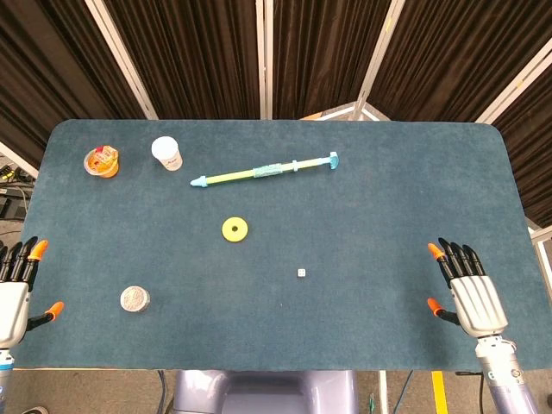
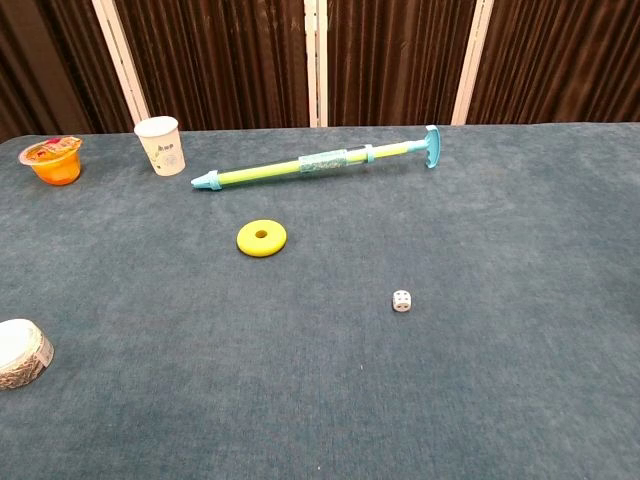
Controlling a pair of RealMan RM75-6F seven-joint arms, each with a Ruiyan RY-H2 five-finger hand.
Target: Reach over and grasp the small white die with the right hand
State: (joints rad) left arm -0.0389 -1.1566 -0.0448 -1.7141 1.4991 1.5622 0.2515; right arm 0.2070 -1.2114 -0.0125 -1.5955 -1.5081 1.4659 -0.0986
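Observation:
The small white die (image 1: 301,272) lies alone on the blue-grey table (image 1: 388,198), a little right of centre; the chest view shows the die (image 2: 402,301) with dark pips. My right hand (image 1: 464,289) is held above the table's front right edge, fingers spread, holding nothing, well to the right of the die. At the front left edge my left hand (image 1: 17,289) is held up the same way, fingers apart and empty. Neither hand appears in the chest view.
A yellow ring (image 1: 235,228) lies left of and beyond the die. Farther back a long green and teal syringe-like toy (image 1: 267,171) lies across the table. A white paper cup (image 1: 167,153) and an orange jelly cup (image 1: 102,161) stand far left. A round tin (image 1: 134,299) sits front left.

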